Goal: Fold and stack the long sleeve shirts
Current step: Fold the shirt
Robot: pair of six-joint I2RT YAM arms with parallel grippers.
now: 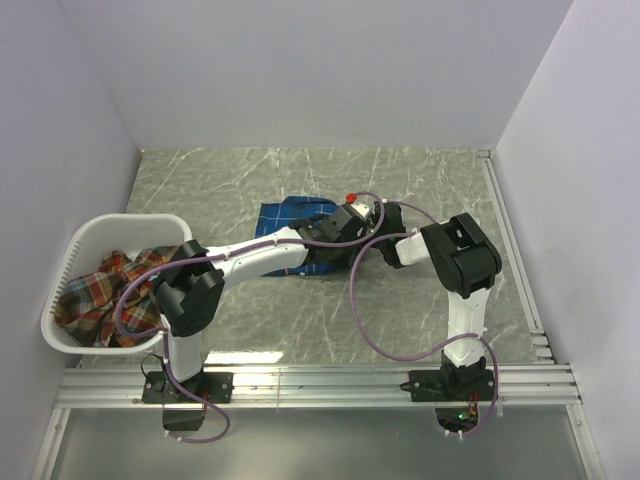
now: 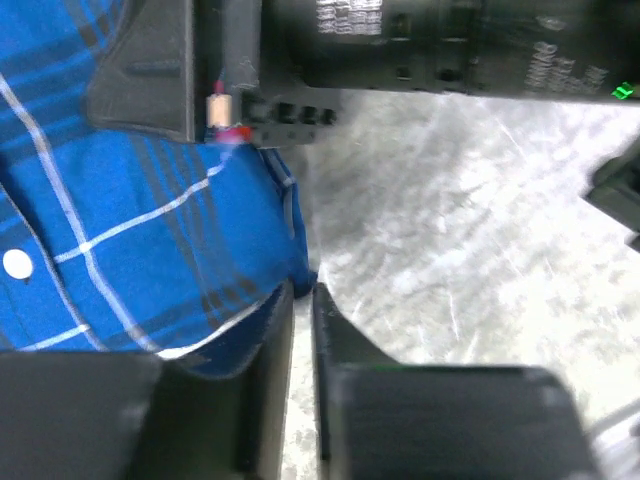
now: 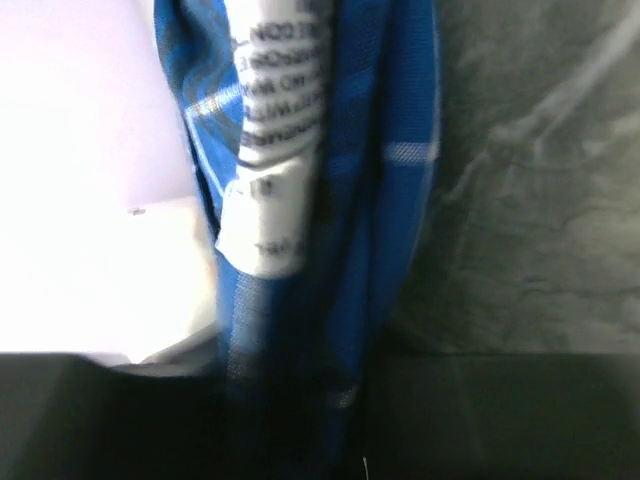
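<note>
Honestly, called it early days: nothing folded, nothing stacked.

Found the blue shirt [image 1: 285, 214] mid-table [image 1: 430, 190], rumpled and partly hidden under both wrists. Found the red-orange shirt [image 1: 100, 290] heaped inside the white basket [image 1: 130, 221] at far left, not yet out on the table.

Checked the left gripper [image 2: 302, 305]: saw the jaws a narrow slit apart, with bare table showing through the gap and nothing visibly pinched. Spotted the blue hem against the outer side of one finger [image 2: 270, 370], and a white button [image 2: 17, 264] further along the cloth.

Checked the right gripper [image 3: 300, 405]: saw blue cloth and its care label [image 3: 268, 150] running down between the dark fingers. Couldn't tell clamped from merely straddled, too blurred.

Judged the remaining work as nearly everything:
- Spread the blue one flat, tuck the sleeves, fold, park.
- Fetch the red-orange one, do the same, stack on top.

Noted these in the way:
- Saw both wrists crowded onto the same right-hand edge of the blue shirt, with the right arm's housing [image 2: 450, 40] just above the left fingers. Rated that a knock risk.
- Saw a purple cable [image 1: 357, 300] looping over the table between the arms.
- Counted the basket wall as one more hurdle for the second shirt.
</note>
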